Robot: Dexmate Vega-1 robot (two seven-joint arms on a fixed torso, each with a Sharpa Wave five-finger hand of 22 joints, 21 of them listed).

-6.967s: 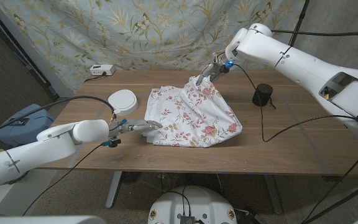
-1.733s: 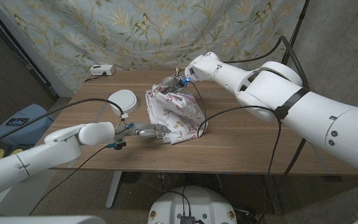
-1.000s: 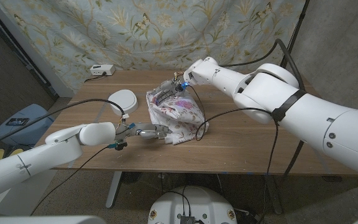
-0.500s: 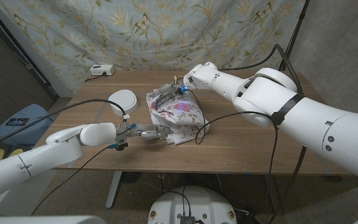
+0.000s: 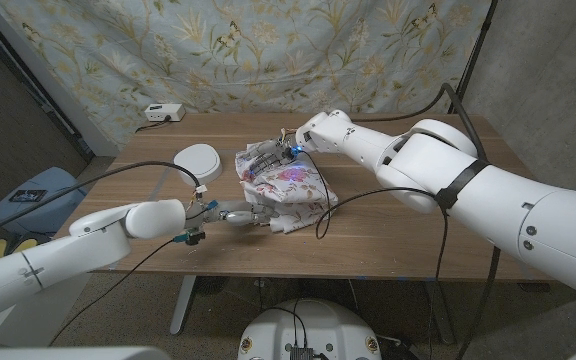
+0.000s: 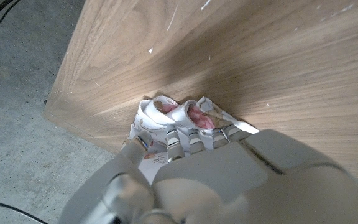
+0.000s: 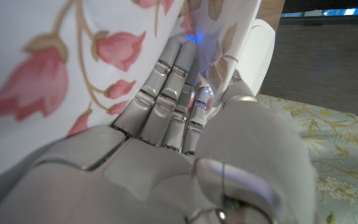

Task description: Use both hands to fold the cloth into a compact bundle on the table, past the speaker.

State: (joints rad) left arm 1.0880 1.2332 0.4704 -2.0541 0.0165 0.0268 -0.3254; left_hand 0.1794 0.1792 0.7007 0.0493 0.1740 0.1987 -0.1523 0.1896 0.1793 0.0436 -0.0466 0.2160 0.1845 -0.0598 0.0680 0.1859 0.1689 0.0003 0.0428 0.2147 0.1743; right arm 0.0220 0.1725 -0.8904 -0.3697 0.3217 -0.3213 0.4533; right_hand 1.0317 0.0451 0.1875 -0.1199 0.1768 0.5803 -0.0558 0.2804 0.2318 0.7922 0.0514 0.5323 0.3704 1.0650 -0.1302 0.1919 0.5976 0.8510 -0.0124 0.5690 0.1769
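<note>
Cloth [image 5: 286, 185] bunched between both robot hands

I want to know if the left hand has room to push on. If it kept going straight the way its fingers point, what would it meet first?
The cloth. The left hand points across the table at the bundle, and its fingers already look to be touching the near edge.

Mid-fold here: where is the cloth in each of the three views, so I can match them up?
Head view: cloth bunched mid-table, between both hands.
Left wrist view: cloth crumpled just past the left hand's fingertips.
Right wrist view: cloth floral, against the right hand's fingers.
Shared landmark: the wooden table.
</note>
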